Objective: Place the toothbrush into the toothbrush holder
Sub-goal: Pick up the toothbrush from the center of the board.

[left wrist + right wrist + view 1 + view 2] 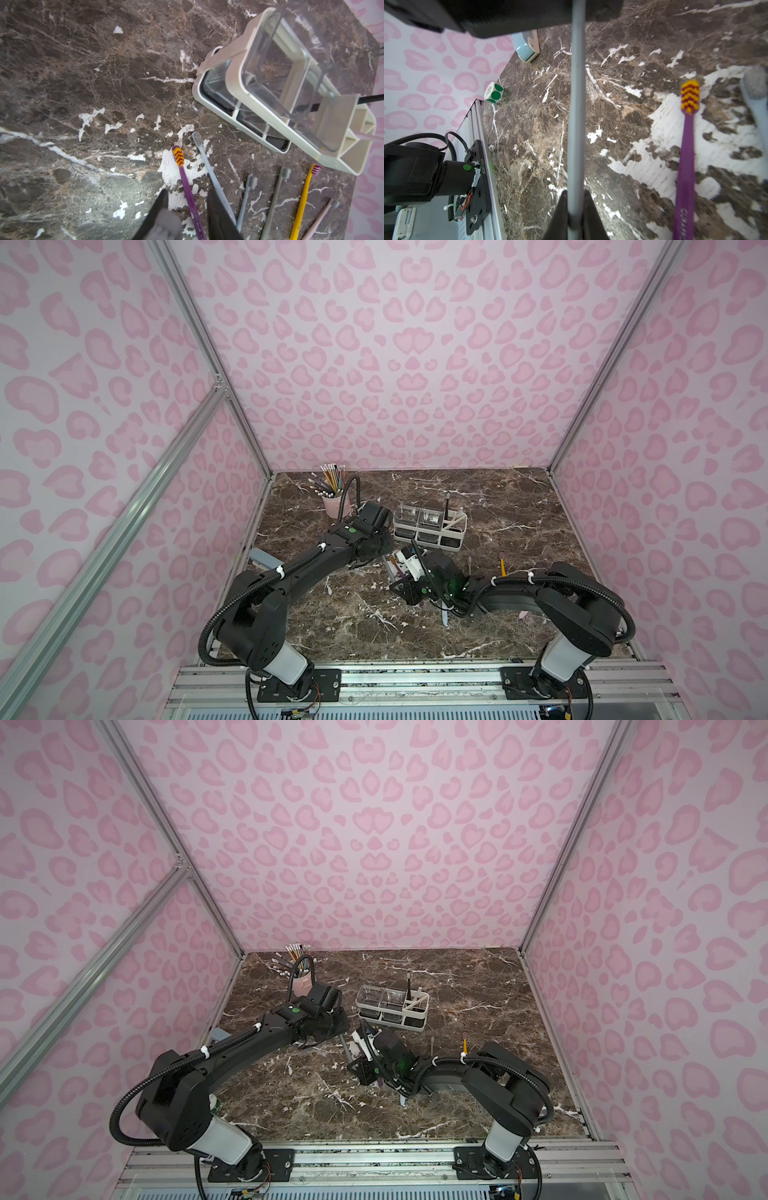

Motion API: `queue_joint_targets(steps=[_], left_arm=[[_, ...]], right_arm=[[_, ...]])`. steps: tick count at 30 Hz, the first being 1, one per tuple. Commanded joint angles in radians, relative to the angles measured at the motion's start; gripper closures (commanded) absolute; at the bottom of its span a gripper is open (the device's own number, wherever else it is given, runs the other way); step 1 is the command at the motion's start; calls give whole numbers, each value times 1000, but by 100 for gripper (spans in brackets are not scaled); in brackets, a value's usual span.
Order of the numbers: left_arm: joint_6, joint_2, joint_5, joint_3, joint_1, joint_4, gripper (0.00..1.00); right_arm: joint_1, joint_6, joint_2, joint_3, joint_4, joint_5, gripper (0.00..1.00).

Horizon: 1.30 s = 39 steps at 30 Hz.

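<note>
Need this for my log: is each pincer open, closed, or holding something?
Left pincer: open.
Right pincer: closed on the slim grey plastic toothbrush.

Both top views looked down from high over the near edge of the bench (519,510), facing the back wall (415,364) and covering the whole scene. The wrist cameras sat close above the left end effector (187,192) and right end effector (575,192), facing the bench; both shared the purple toothbrush (182,174) (686,155).

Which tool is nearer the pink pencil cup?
Left. The left tool sits close beside the pink pencil cup, toward the toothbrush holder; the right tool is farther, on the holder's near side.
</note>
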Motion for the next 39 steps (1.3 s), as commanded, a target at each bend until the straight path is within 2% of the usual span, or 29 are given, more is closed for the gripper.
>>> queue_joint_targets(steps=[1, 2, 4, 9, 19, 31, 32, 39], left_arm=[[16, -19, -30, 38, 8, -45, 53], [21, -25, -36, 47, 15, -64, 47], [28, -42, -35, 59, 30, -92, 46], [56, -53, -14, 90, 49, -145, 46], [55, -43, 54, 78, 56, -121, 50], [43, -26, 77, 55, 58, -66, 63], [42, -26, 77, 53, 60, -63, 68], [34, -30, 84, 47, 65, -45, 79]], right_arm=[[-6, -8, -13, -8, 36, -5, 100], [-7, -7, -16, -13, 38, -6, 100], [-12, -5, -19, -24, 48, -12, 100], [-14, -2, -23, -40, 70, -20, 100], [-15, -4, -22, -37, 76, -33, 100], [-12, -3, -21, -46, 106, -73, 100], [-11, -4, -22, -47, 109, -78, 100], [-11, -6, -17, -51, 113, -91, 100]])
